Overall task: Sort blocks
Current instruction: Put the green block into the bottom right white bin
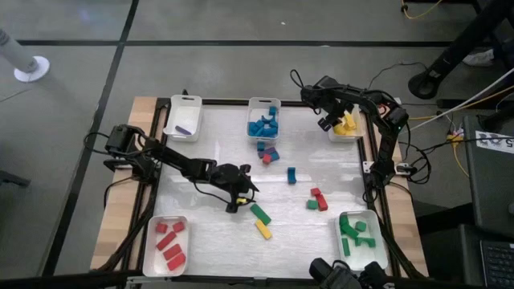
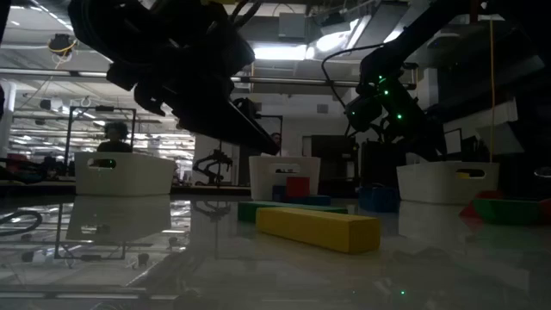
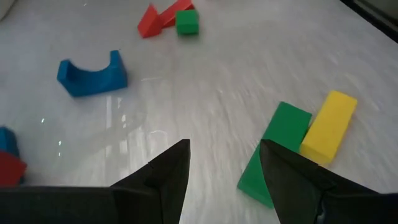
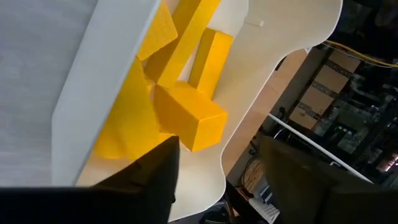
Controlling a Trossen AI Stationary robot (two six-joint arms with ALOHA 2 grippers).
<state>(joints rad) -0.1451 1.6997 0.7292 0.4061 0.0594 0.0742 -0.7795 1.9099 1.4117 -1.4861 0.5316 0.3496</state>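
Observation:
My left gripper [image 1: 238, 196] [image 3: 225, 152] hangs open low over the table's middle. A green bar [image 3: 273, 149] and a yellow bar [image 3: 328, 124] lie flat, side by side, just ahead of it toward the near right [image 1: 259, 213] [image 1: 263, 230]. My right gripper [image 1: 334, 120] [image 4: 217, 158] is open above the white tray of yellow blocks [image 1: 347, 127] at the far right. A yellow block [image 4: 189, 118] rests tilted on the other yellow blocks in that tray, just beyond the fingers.
White trays stand around the table: one with a purple block [image 1: 183, 119], a blue one [image 1: 264, 120], a red one [image 1: 166, 245], a green one [image 1: 358, 234]. Loose blocks lie mid-table: a blue arch [image 1: 291, 174], red and green pieces [image 1: 317, 199], and a blue-red cluster [image 1: 267, 152].

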